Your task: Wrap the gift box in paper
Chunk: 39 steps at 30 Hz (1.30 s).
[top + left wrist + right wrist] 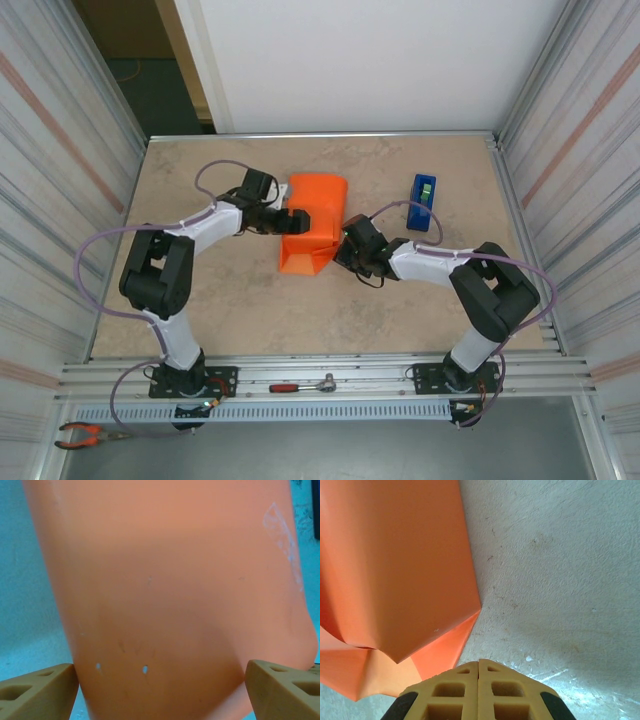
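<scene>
The orange paper [312, 225] lies folded into a loose bundle at the middle of the table, and the gift box is hidden under it. My left gripper [288, 220] is at the bundle's left side. In the left wrist view the left gripper [161, 672] stands wide open, and the paper [175, 580] bulges between its tan fingers [40, 692], close against both. My right gripper [350, 245] sits at the bundle's right side. In the right wrist view this gripper [479, 662] is shut and empty, just off a folded corner of the paper [395, 565].
A blue tape dispenser [422, 202] stands at the back right of the beige table [230, 300]. A red-handled ratchet [305, 385] lies on the front rail and orange pliers [85, 435] lie below it at the left. Corrugated walls close both sides.
</scene>
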Each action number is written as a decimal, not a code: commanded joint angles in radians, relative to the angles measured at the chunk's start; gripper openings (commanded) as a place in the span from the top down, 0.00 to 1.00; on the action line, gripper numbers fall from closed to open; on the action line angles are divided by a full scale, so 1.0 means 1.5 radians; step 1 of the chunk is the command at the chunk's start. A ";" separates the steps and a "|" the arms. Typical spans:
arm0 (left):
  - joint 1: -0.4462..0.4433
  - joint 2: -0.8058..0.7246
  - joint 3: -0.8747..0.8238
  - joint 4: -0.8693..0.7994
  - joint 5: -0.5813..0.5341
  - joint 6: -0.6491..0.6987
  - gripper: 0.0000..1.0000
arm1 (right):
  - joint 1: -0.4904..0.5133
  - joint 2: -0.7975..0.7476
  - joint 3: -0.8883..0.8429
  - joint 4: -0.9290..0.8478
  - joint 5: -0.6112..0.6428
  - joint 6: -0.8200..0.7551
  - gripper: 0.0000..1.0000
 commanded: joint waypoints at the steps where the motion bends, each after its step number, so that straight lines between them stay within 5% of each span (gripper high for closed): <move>1: -0.014 -0.008 -0.014 -0.004 0.020 0.011 0.14 | -0.006 0.010 0.015 -0.005 -0.007 -0.005 1.00; 22: -0.061 0.004 -0.022 -0.010 0.002 0.025 0.15 | -0.043 0.056 0.040 0.010 -0.023 -0.013 1.00; 39: -0.068 0.001 -0.024 -0.012 0.000 0.033 0.15 | -0.005 0.114 0.041 0.012 -0.031 -0.004 1.00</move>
